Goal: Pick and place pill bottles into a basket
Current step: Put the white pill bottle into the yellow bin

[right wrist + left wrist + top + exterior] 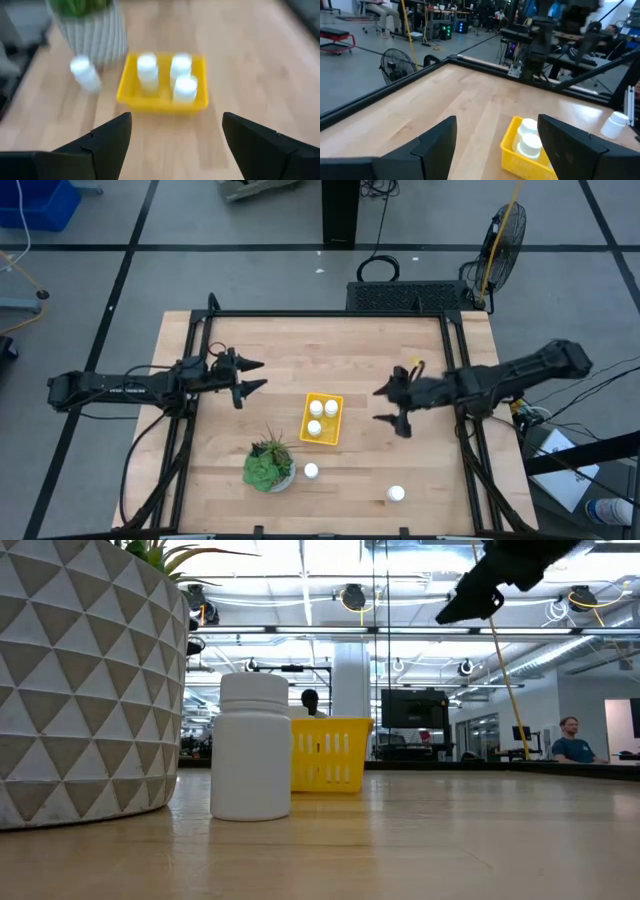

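Note:
The yellow basket [322,418] sits at the table's middle with three white pill bottles [316,408] standing in it; it also shows in the right wrist view [162,85] and the left wrist view [527,150]. One bottle [311,471] stands on the table next to the potted plant, large in the low view [252,747]. Another bottle [397,494] stands near the table's front right. My left gripper [255,375] is open and empty, left of the basket. My right gripper [381,406] is open and empty, right of the basket, above the table.
A green potted plant in a white patterned pot [268,467] stands near the front edge, left of the loose bottle. A black frame rail [330,313] runs round the table. Bare wood lies between the basket and each gripper.

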Robot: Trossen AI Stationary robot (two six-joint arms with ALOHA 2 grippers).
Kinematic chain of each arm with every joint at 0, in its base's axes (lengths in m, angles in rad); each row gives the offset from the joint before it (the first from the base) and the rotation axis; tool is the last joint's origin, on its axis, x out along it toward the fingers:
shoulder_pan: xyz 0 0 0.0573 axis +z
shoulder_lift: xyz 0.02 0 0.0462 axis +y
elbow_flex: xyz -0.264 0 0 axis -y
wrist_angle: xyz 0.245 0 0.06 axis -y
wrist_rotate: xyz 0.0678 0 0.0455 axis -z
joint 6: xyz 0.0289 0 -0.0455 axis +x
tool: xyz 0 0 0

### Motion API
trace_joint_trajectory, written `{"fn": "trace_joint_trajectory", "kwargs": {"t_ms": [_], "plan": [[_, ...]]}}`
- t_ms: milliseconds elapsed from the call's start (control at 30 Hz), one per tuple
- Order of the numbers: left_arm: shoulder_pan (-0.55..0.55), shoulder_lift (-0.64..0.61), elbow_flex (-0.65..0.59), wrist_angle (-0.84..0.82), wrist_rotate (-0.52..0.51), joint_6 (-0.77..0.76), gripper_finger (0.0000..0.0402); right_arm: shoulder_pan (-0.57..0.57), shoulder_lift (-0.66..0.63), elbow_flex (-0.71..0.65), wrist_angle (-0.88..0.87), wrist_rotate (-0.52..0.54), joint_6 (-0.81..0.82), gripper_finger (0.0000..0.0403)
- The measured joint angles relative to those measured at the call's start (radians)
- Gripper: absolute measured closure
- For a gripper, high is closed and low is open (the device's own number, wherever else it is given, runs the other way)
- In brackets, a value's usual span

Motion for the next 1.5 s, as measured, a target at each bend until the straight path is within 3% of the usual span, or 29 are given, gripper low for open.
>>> {"fn": "trace_joint_trajectory", "kwargs": {"t_ms": [333, 500, 833, 1100, 1300, 1500], "plan": [[0.0, 0.001, 0.0, -0.038, 0.008, 0.022, 0.0119, 0.201, 0.315, 0.515, -0.581, 0.051, 0.311, 0.0117], [0.0, 0.001, -0.002, -0.054, 0.013, 0.035, 0.0119, 0.262, 0.435, 0.667, -0.769, 0.046, 0.453, 0.0142], [0.001, -0.021, -0.132, 0.057, 0.013, -0.004, 0.0119, 0.323, 0.398, 0.68, -0.798, 0.167, 0.55, 0.016], [0.008, -0.042, -0.132, 0.086, 0.017, 0.018, 0.0119, 0.347, 0.386, 0.68, -0.773, 0.208, 0.566, 0.016], [0.049, -0.126, -0.132, 0.084, 0.059, 0.044, 0.0119, 0.348, 0.386, 0.68, -0.774, 0.228, 0.566, 0.016], [0.111, -0.263, -0.132, -0.027, 0.103, 0.053, 0.0119, 0.348, 0.386, 0.68, -0.774, 0.232, 0.559, 0.016]]}}
